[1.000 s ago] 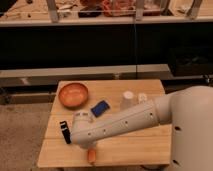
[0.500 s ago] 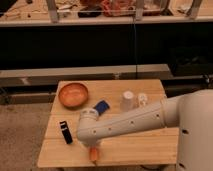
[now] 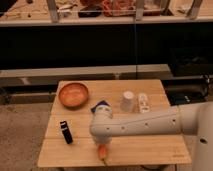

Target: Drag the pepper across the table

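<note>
The pepper (image 3: 103, 152) is a small orange vegetable held in my gripper near the front edge of the light wooden table (image 3: 150, 145), left of centre. My white arm reaches in from the right, and its gripper (image 3: 104, 146) points down right over the pepper, covering its upper part. Only the pepper's orange lower end shows below the gripper.
A round orange bowl (image 3: 73, 94) stands at the back left. A black object (image 3: 66, 132) lies at the left. A blue packet (image 3: 101, 106) lies behind the arm. A white cup (image 3: 127, 101) and a small white bottle (image 3: 143, 102) stand at the back right.
The arm's end has moved a little to the right with the pepper. The black object is still in full view. The pepper has shifted slightly right.
</note>
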You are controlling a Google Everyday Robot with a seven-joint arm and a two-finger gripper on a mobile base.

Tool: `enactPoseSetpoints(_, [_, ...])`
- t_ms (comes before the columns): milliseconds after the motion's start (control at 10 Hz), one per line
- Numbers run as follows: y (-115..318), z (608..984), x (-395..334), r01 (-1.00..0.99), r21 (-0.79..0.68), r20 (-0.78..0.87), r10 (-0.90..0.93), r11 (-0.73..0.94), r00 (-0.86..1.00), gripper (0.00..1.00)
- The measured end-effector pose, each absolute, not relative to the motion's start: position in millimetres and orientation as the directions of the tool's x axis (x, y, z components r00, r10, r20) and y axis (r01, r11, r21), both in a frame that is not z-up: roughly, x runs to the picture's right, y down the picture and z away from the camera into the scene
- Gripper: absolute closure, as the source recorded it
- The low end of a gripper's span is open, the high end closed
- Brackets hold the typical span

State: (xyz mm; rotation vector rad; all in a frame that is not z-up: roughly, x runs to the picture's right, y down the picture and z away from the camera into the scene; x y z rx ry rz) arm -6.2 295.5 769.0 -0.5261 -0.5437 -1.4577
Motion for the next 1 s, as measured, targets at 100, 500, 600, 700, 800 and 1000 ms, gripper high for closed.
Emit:
enactPoseSetpoints(100, [293.8,770.6,5.3,0.998,-0.016,0.635,-0.771,0.057,0.054,0.7])
enactPoseSetpoints(500, [282.2,776.7,47.2,0.993,-0.055,0.631,-0.767,0.103,0.114,0.7])
enactPoseSetpoints(600, [278.0,777.9,54.5,0.992,-0.06,0.629,-0.767,0.112,0.125,0.7])
enactPoseSetpoints(700, [275.1,778.9,62.0,0.99,-0.069,0.627,-0.767,0.122,0.138,0.7])
enactPoseSetpoints(800, [272.9,779.9,73.5,0.987,-0.083,0.625,-0.764,0.137,0.158,0.7])
enactPoseSetpoints(1000, [271.5,783.1,95.6,0.98,-0.101,0.619,-0.76,0.171,0.196,0.7])
